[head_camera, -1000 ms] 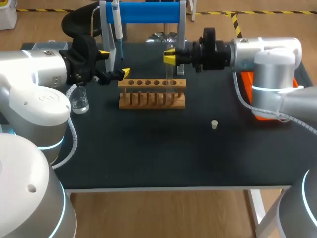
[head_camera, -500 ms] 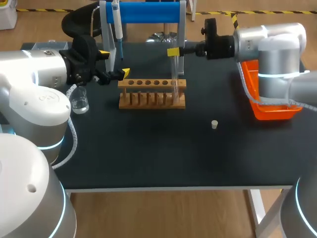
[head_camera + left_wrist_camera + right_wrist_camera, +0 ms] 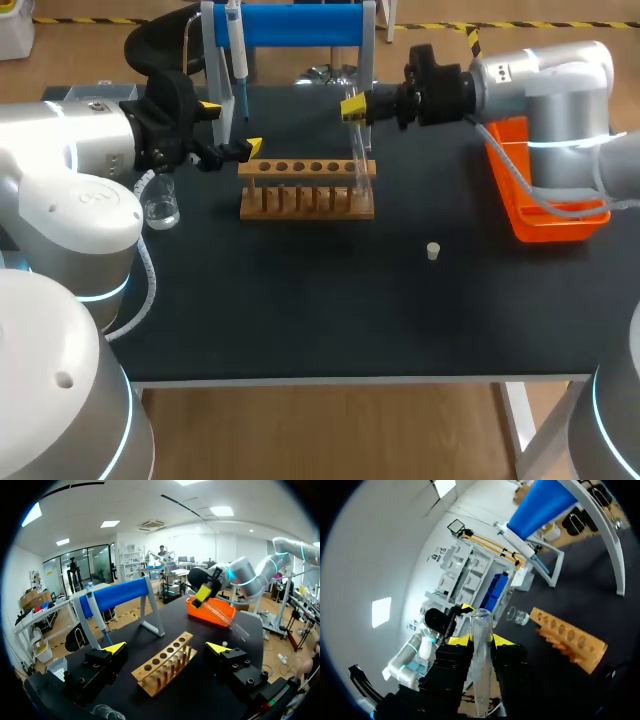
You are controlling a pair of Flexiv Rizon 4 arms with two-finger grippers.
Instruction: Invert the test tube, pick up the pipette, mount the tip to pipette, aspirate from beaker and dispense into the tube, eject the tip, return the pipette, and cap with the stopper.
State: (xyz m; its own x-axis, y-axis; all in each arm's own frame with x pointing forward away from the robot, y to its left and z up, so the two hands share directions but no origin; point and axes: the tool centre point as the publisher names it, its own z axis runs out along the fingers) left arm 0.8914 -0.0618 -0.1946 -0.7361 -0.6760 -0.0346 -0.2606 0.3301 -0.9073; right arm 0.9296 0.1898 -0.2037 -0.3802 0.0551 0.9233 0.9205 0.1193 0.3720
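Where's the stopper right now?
In the head view the stopper stands alone on the black table, to the right of the wooden rack and nearer the front edge, left of the orange tray.

L arm: comes in from the left, forearm high over the rear-left tabletop (image 3: 300, 300) | L hand (image 3: 232, 127): fingers spread wide, nothing between them | R arm: comes in from the right, wrist stretched toward rear middle | R hand (image 3: 352, 106): fingers clamped on both sides of the tilted test tube (image 3: 361, 168)
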